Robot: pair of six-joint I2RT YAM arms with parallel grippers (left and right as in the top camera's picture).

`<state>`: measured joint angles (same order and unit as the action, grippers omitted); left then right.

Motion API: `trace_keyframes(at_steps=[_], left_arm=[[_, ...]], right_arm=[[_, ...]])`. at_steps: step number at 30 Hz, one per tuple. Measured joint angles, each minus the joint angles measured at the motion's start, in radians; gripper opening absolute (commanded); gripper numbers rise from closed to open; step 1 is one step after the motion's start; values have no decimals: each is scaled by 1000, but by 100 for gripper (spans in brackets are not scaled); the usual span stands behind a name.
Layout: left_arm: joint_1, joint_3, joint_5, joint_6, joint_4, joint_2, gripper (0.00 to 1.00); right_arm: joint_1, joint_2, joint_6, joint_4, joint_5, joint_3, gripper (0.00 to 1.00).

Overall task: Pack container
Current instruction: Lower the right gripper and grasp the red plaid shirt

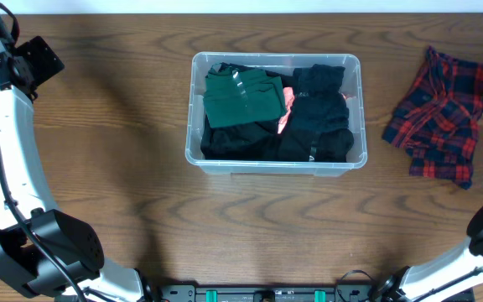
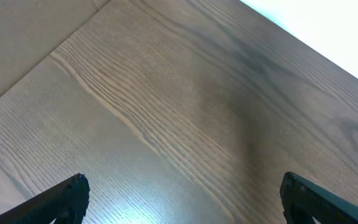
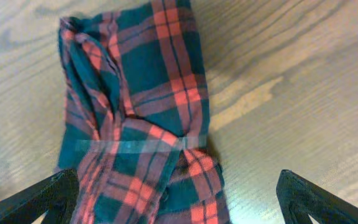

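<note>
Container (image 1: 275, 168), between both grippers, holds green and black garments (image 1: 241, 96). Plaid shirt (image 3: 142, 112) lies unpacked on the bench (image 1: 124, 193) beneath the wide, empty right gripper (image 3: 179, 202); left gripper (image 2: 182, 196) wide, empty.

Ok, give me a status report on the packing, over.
Left gripper open over bare wooden table. Right gripper open above red-and-navy plaid cloth garment, unheld. Clear rectangular plastic container holds green garment, black garments. Nothing blocking.
</note>
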<state>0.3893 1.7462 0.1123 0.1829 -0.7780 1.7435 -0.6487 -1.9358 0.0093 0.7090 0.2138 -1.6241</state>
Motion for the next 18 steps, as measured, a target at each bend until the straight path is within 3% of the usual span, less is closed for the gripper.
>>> trace_keyframes(at_steps=[9,18], left_arm=[[0,0,0,0,0,0,98],[0,0,0,0,0,0,98]], right_arm=[[-2,-146,-72,-138,158,0,99],[-2,-252,-68,-224,191,0,99]])
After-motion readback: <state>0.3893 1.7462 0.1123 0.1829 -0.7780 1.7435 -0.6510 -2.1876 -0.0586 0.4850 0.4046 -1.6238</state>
